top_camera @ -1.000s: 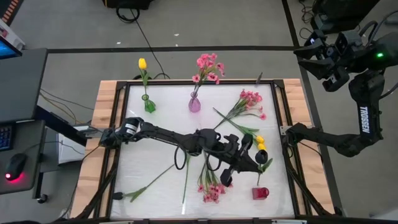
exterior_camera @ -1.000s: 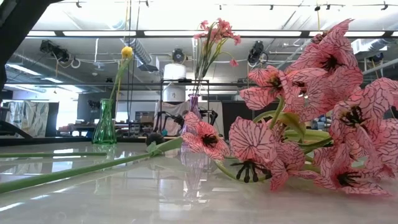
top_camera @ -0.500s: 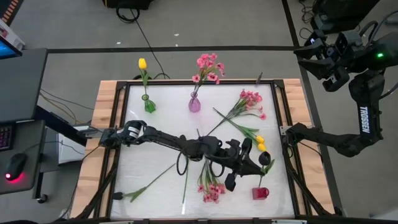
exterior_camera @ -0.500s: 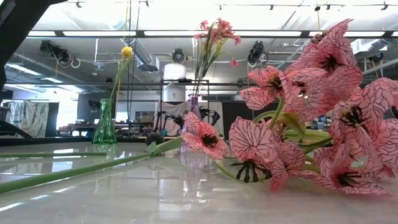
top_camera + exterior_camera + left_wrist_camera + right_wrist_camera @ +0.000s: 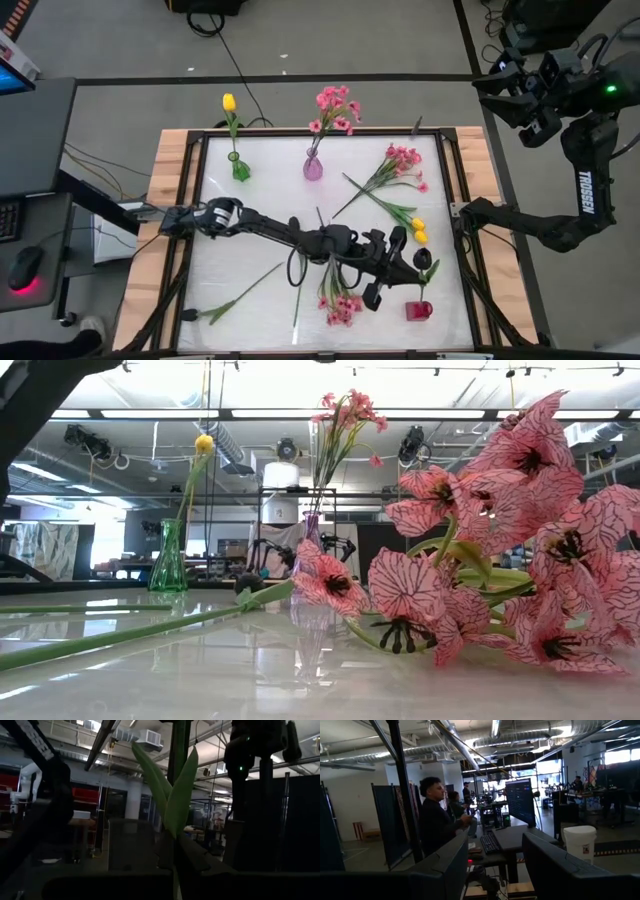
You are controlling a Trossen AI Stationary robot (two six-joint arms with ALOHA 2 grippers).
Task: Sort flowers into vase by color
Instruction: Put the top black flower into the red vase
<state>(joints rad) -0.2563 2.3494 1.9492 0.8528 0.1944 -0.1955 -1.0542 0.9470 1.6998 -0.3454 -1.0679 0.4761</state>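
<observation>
The left gripper [image 5: 415, 268] reaches far across the table [image 5: 260, 215], above the red vase [image 5: 419, 311] near the front right corner, its fingers clamped on the green stem of a dark tulip [image 5: 424, 259]. In the left wrist view that stem and its long pointed leaves [image 5: 172, 790] rise straight up between the fingers, but the bloom is cut off at the frame's top. The right gripper [image 5: 490, 865] is parked off the table's right side, its fingers apart and holding nothing. Pink sprays [image 5: 342, 303] lie loose beside the left arm and toward the back right [image 5: 400, 165]; a yellow tulip [image 5: 417, 229] lies nearby. The pink vase [image 5: 313, 166] and green vase [image 5: 240, 168] at the back hold pink flowers and a yellow tulip, respectively. In the low view, the near pink blossoms [image 5: 500, 530] block the right half.
</observation>
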